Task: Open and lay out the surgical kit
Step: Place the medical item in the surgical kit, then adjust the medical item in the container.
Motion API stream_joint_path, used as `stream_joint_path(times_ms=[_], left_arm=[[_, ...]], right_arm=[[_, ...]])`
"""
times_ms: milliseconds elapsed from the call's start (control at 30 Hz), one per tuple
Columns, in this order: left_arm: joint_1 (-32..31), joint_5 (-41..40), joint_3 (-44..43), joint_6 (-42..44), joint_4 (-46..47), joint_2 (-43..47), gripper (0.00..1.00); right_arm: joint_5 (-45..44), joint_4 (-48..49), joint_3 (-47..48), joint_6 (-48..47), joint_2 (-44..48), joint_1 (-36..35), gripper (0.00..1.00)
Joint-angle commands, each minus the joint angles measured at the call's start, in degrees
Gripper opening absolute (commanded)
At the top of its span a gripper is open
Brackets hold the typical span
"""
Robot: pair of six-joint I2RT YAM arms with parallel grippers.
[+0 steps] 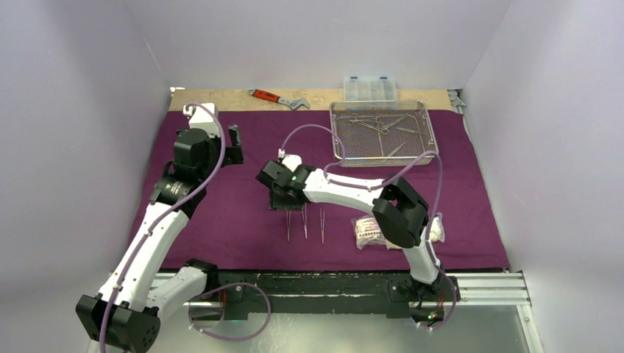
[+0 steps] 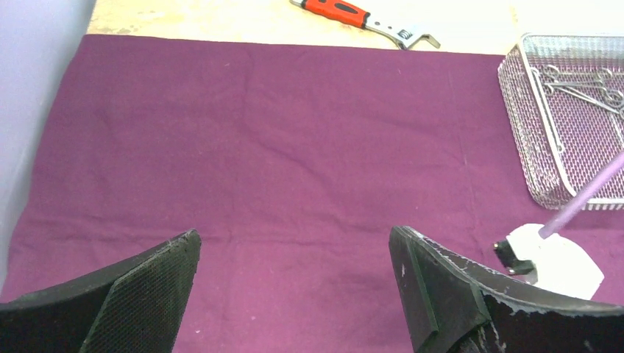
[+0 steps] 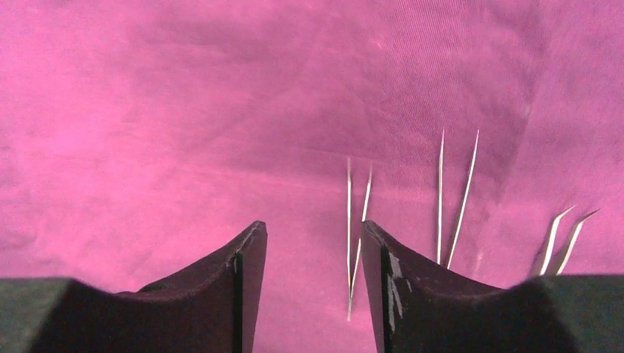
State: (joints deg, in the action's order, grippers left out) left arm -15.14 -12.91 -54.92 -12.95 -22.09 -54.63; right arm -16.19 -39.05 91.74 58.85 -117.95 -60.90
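Right tool hangs part-open and empty over the cloth, one pair of tweezers lying just inside its right finger, two more pairs further right. Left tool gapes wide, empty; tray ahead-right.

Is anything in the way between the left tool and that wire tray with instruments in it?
Mostly bare purple cloth lies between the left tool and the tray. But the right arm's white wrist and its purple cable sit just in front of the tray's near corner, so a low straight reach there might brush them.
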Motion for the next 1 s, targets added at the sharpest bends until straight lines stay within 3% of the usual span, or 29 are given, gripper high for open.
stream_joint_path(times_ms=[0, 300, 500, 633, 967], left_arm=[[0.08, -4.97, -4.85, -1.53, -1.03, 0.93, 0.99], [0.11, -11.16, -8.04, -7.96, -1.66, 2.75, 0.99], [0.11, -5.71, -11.51, -7.82, -4.12, -0.94, 0.99], [0.11, 1.03, -12.76, -4.47, -3.47, -5.10, 0.99], [0.11, 4.66, -13.79, -4.93, 7.30, -15.41, 0.96]], right_arm=[[-4.43, 0.47, 5.21, -3.89, 7.20, 2.25, 0.55], [-8.77, -0.22, 4.13, -11.32, 17.04, 19.81, 0.56], [-16.27, 0.01, 5.89, -17.24, 19.82, 31.49, 0.61], [-16.82, 1.94, 6.53, -19.36, 17.77, 38.86, 0.62], [-12.66, 7.76, 12.30, -22.97, 2.99, 50.95, 0.59]])
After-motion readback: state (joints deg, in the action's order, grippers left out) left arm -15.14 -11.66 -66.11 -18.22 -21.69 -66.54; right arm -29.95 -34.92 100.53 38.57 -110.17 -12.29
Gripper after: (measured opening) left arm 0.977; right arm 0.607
